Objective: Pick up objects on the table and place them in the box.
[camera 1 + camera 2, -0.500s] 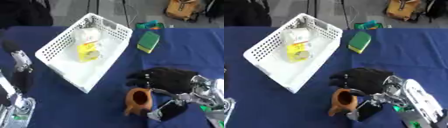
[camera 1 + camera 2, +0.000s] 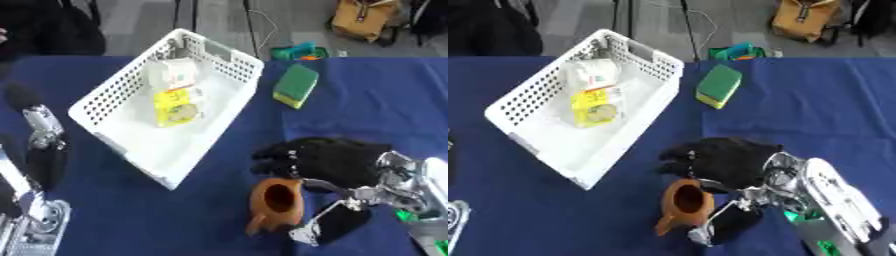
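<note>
1. The right hand (image 2: 319, 160), fingers extended, hovered beside a brown cup (image 2: 277, 206) at 5 o'clock of the box (image 2: 166, 112).
2. The left hand (image 2: 35, 130) showed at 9 o'clock; its fingers were unclear.
3. Box contents: blurred.

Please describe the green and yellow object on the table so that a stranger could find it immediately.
Start from the white perforated box on the blue table. Just beyond its right far corner lies a sponge, apart from the box. It is the only flat block there, green on top with a yellow underside, unlike the brown cup near the right hand.
</note>
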{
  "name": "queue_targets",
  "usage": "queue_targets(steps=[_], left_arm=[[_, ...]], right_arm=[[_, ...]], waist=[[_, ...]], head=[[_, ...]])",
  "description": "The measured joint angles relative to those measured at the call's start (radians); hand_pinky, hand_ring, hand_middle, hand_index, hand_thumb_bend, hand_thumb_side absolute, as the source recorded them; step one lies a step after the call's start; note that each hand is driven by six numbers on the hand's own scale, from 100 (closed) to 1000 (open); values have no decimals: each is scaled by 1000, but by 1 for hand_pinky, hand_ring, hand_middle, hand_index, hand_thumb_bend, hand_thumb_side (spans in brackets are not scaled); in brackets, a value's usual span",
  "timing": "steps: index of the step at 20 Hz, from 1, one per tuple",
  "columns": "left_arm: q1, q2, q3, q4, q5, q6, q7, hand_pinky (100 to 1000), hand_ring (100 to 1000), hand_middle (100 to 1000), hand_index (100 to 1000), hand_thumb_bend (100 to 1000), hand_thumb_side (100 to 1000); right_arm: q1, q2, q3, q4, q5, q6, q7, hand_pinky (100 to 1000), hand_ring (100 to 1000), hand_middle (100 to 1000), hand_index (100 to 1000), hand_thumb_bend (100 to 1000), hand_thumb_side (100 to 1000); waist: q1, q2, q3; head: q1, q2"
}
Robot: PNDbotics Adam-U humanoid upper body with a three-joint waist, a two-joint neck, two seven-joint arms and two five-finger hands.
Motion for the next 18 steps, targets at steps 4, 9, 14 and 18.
queue_targets(steps=[4,9,14,18], left_arm=[[0,0,0,0,1,0,0,896,775,769,690,100,921],[0,0,0,0,1,1,1,895,774,769,688,100,922],[0,0,0,0,3,1,1,895,773,770,687,100,922],[1,0,0,0,6,1,1,895,772,769,687,100,922]], right_arm=[[0,-2,-1,-7,21,-12,-12,943,1000,1000,1000,416,754],[1,-7,0,-10,50,-20,-20,921,1000,1000,1000,466,649],[-5,-32,22,-10,125,-38,-38,904,1000,1000,1000,498,642],[-12,-54,51,-9,179,-57,-56,896,1000,1000,1000,497,663]], waist=[[0,1,0],[-4,2,-1],[-8,2,-1],[-13,2,0]], head=[[0,-6],[0,-18],[0,-19],[0,-27]])
